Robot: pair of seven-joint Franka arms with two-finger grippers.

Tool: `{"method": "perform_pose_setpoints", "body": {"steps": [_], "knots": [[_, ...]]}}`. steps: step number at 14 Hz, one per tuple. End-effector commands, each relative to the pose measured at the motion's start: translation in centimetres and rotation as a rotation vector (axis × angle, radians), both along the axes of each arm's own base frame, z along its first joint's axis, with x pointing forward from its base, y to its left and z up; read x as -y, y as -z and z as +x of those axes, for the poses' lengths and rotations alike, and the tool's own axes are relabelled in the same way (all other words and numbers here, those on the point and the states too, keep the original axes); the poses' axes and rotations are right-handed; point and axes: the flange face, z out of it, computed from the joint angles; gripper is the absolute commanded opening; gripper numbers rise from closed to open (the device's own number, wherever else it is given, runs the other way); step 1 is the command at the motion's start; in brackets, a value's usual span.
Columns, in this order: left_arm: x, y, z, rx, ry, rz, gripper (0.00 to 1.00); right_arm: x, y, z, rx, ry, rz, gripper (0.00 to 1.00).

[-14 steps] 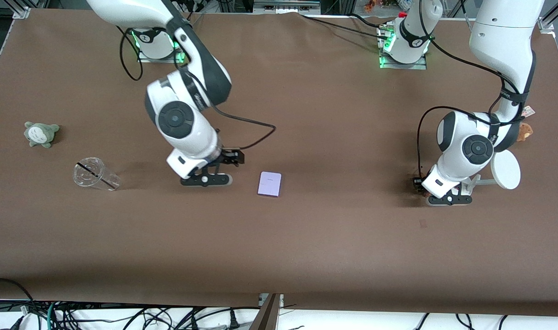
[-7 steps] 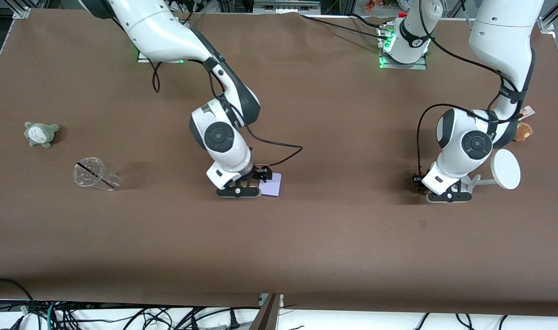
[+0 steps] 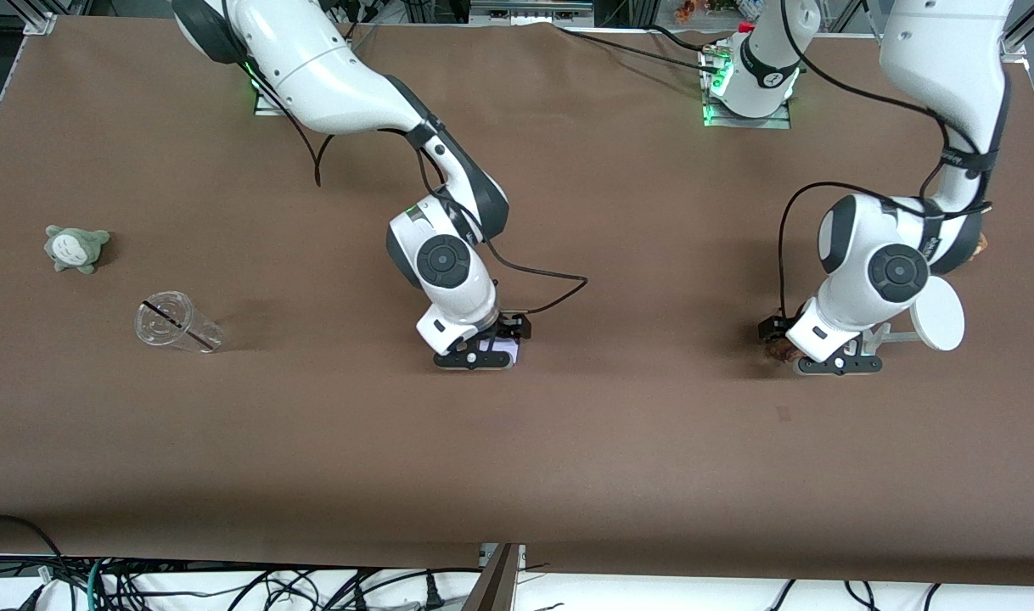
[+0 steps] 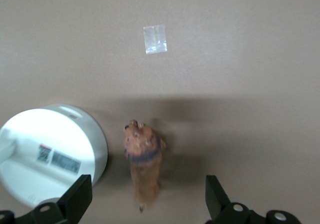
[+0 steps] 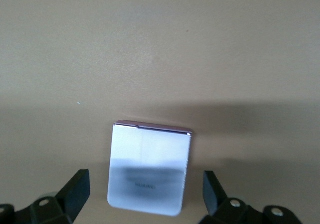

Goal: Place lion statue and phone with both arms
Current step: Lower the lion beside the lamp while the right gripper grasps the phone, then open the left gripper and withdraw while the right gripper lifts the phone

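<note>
1. The brown table (image 3: 619, 475) filled the room's middle, both arm bases fixed along its edge farthest from the front camera.
2. The right arm (image 3: 330, 59) stretched from its base out to mid-table, its wrist bent down over the phone.
3. The left arm (image 3: 941, 76) dropped steeply at its own end of the table, wrist low over the lion statue.
4. A white round-based stand with disc (image 3: 937, 315) stood just beside the left gripper; in the left wrist view its round base (image 4: 50, 159) sat close beside the statue, not touching it.
5. A clear plastic cup (image 3: 176, 322) lay tipped on its side toward the right arm's end of the table.
6. A grey plush toy (image 3: 76, 247) sat near that cup, a little farther from the front camera.
7. The right gripper (image 3: 474, 356) hung just above the tabletop with its fingers (image 5: 75, 190) spread wide, one on each side of the phone and clear of its edges.
8. The left gripper (image 3: 835, 363) was likewise splayed wide, its fingers (image 4: 77, 198) well apart from the statue between them.
9. The phone (image 5: 150, 176) lay flat on the table, pale face up, mostly hidden under the right gripper from the front.
10. The lion statue (image 4: 143, 161) lay on the table beneath the left gripper, ungripped.
11. A small pale square of tape (image 4: 155, 39) lay on the tabletop near the statue.
</note>
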Motion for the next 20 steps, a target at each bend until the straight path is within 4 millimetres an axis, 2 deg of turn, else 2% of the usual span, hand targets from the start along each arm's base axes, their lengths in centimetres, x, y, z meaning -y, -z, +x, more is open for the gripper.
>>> {"method": "perform_pose_setpoints", "body": {"steps": [1,2,4,6,8,11,15,18,20], "knots": [[2.0,-5.5,1.1,-0.030,-0.044,-0.015,1.00,-0.6,1.1,0.4,0.018,0.019,0.004,1.00],[2.4,-7.4,1.3,-0.026,-0.056,-0.015,1.00,-0.7,1.3,0.4,0.023,0.019,0.007,1.00],[2.1,-12.1,1.6,0.008,-0.081,-0.017,1.00,-0.6,2.0,0.4,0.022,0.018,0.006,1.00],[1.0,-17.9,1.7,0.069,-0.099,-0.021,1.00,-0.6,2.7,0.4,0.027,0.019,0.010,1.00],[-1.3,-23.4,1.6,0.085,-0.133,-0.020,1.00,-0.7,3.1,0.3,0.030,0.018,0.011,1.00],[-3.3,-28.4,0.0,0.082,-0.183,-0.065,1.00,-0.6,3.6,0.2,0.023,0.030,0.009,1.00],[-7.0,-31.5,-2.5,0.057,-0.162,-0.123,1.00,-0.6,4.2,0.1,0.017,0.032,0.004,1.00],[-7.2,-32.7,-4.0,0.041,-0.161,-0.108,1.00,-1.0,4.5,-0.3,0.015,0.023,0.001,1.00],[-6.3,-32.5,-4.7,-0.006,-0.140,-0.106,1.00,-0.9,4.7,-0.3,0.014,0.024,-0.002,1.00]]}}
